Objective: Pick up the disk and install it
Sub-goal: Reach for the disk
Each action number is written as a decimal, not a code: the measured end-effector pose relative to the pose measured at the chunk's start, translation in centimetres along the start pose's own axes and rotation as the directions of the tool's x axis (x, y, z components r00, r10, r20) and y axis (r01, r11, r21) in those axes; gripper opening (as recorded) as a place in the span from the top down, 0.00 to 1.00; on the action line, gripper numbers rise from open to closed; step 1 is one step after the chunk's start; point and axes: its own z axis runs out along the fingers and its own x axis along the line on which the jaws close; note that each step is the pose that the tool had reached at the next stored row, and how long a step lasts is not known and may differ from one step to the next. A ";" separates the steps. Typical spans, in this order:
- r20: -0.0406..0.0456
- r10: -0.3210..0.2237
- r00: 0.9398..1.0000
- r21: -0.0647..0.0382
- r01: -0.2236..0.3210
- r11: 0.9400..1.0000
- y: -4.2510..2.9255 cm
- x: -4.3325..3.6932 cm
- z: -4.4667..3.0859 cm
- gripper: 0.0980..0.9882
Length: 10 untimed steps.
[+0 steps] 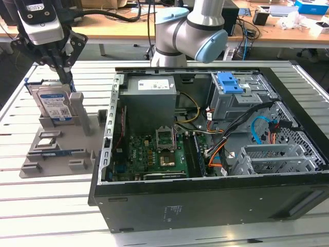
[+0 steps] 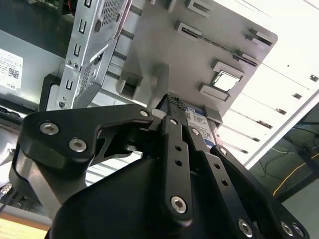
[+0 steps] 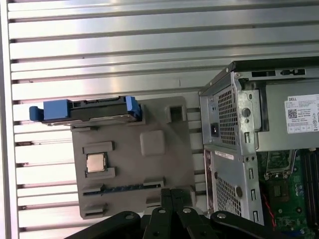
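Gripper (image 1: pixel 66 77) poised just above the disk (image 1: pixel 54 105), over its upper corner toward the exterior view's right. Fingers together, nothing clamped btwn them. Same in first wrist view: tips closed, disk apart from them.

Disk not lifted. Stands on edge in a slot at far end of grey fixture tray (image 1: pixel 51 162), label face toward exterior camera, blue carrier frame on its edges. Prob. parked upright so top edge is free for a grab from above, w/ slot walls stopping it tipping.

Edges/room:
- Grey post (image 1: pixel 77 110) just beside disk on the exterior view's right, so tight on that side. Open air above.
- Small square chip (image 3: pixel 95 163) seated in its own tray pocket, well apart from disk.
- Tray lies on slatted worktop (image 1: pixel 46 216) just beside PC case (image 1: pixel 205 206); case's metal wall near tray edge.
- Case on its side, cover off, so inside reachable from above.
- Drive cage w/ blue latch (image 1: pixel 230 82) at far corner. Cables run close beside it, so room there looks snug.
- Power supply box (image 1: pixel 149 98) sits btwn tray side & cage.
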 end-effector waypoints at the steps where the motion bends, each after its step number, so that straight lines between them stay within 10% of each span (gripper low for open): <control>1: 0.000 0.000 1.000 0.000 0.000 1.000 -0.01 0.18 0.00 0.99; 10: 0.000 0.000 1.000 0.000 0.000 1.000 -0.22 3.01 -0.08 0.99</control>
